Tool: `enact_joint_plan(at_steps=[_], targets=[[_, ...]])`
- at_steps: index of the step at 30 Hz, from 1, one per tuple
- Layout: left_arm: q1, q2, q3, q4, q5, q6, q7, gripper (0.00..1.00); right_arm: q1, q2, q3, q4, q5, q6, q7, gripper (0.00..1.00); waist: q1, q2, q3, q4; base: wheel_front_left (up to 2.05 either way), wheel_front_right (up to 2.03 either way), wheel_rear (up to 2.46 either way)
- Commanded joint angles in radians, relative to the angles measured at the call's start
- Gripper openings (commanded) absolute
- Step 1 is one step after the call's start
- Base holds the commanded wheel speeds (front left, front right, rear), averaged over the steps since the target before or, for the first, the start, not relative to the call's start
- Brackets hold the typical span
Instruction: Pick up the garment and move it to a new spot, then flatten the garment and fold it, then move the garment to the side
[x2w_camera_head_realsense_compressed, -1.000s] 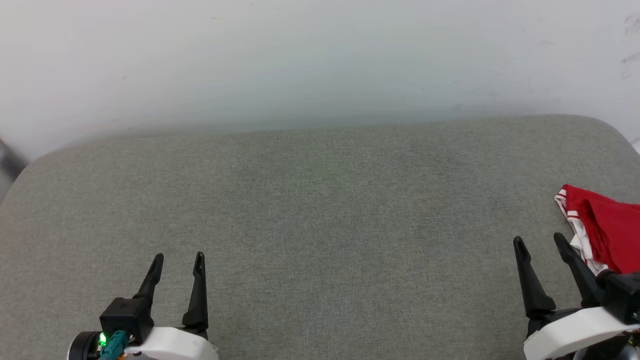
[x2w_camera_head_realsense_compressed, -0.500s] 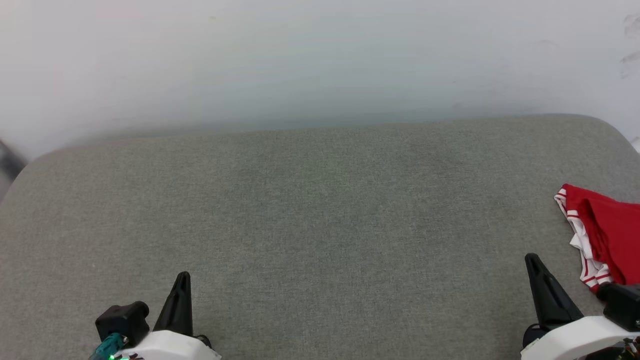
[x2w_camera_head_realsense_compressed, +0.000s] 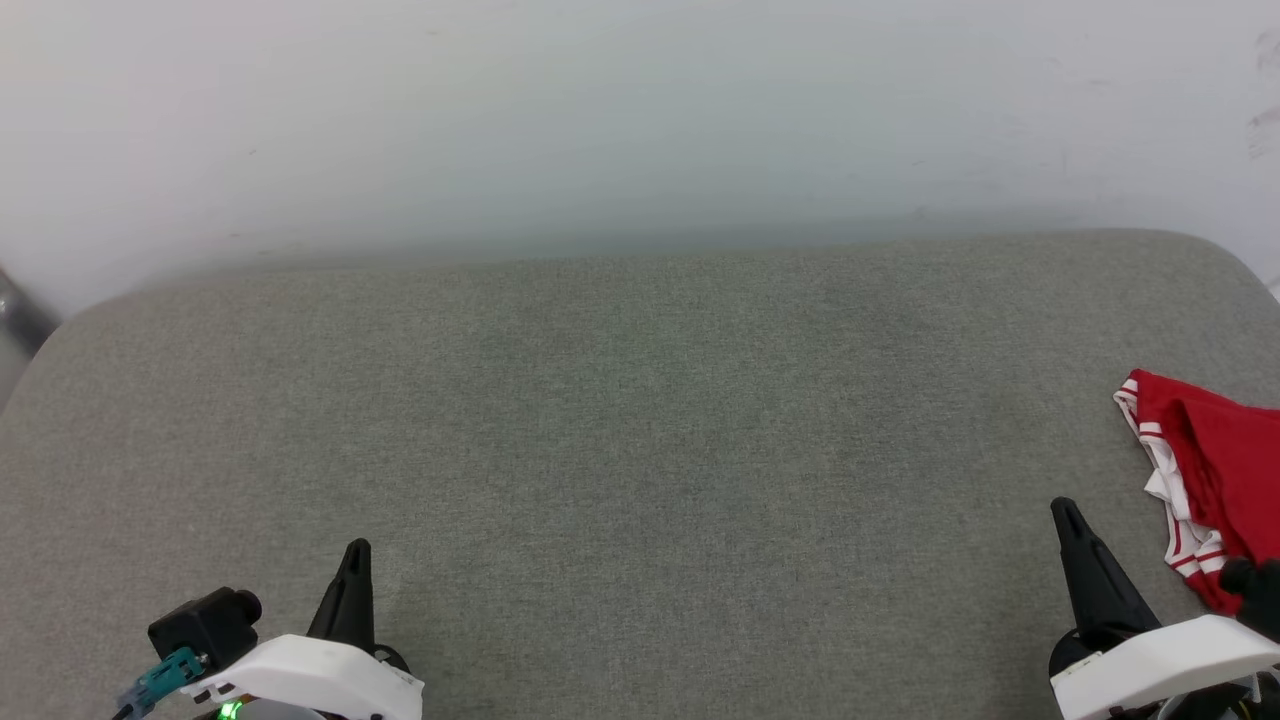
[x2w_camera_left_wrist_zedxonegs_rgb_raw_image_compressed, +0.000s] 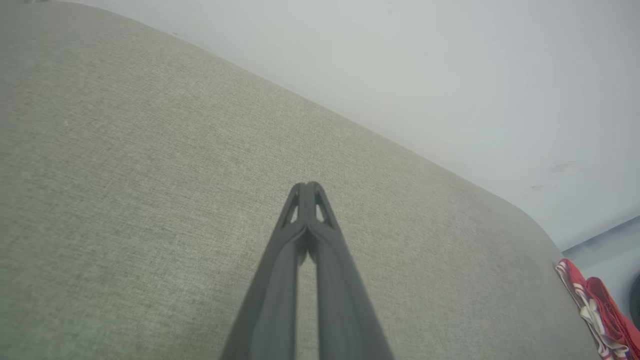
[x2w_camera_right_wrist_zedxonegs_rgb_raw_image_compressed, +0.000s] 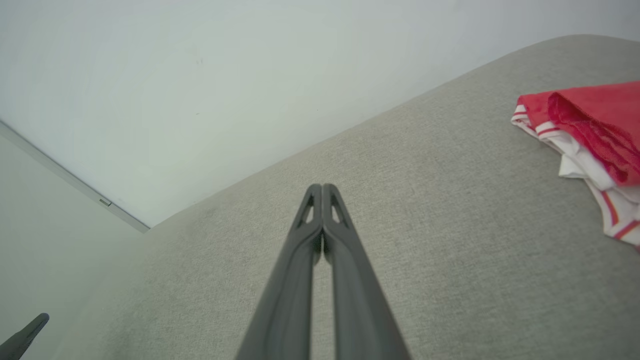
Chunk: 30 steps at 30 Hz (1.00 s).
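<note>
**Red jersey lies bunched at the worktop's right edge; both pincers clenched and empty**

The red jersey-style T-shirt with white, red-striped sleeve trim lies at the far right of the grey woven-fabric padded worktop, partly cut off by the edge of the head view. It is gathered in layers: red cloth doubled over white, with a soft ridge and a loose corner. It is not spread flat. Whether this is a rough fold already set aside or a heap waiting to be picked up cannot be told from here, as the scene fits both.

The left pincer sits near and low on the left, its fingers pressed together on nothing. The right pincer is likewise clenched and empty, just beside the shirt and apart from it.

The worktop is matte and finely textured, with rounded corners. Behind it stands a plain pale wall. The shirt looks thin, limp and smooth.
</note>
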Motion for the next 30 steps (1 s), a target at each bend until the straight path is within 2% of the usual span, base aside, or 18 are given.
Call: enact_joint_plan(at_steps=[1,30], targets=[[-0.031,-0.004,0.020,-0.006,-0.030,-0.014,0.007,0.00,-0.032,0.001,-0.006,-0.004,0.042,0.000,0.004,0.00,0.0000,0.0000,0.000,0.001,0.00,0.00,0.00],[-0.069,-0.090,0.147,0.046,-0.330,-0.127,0.101,0.00,-0.090,0.018,-0.027,0.081,0.422,0.000,0.032,0.00,-0.0001,0.0000,0.003,0.012,0.00,0.00,0.00]])
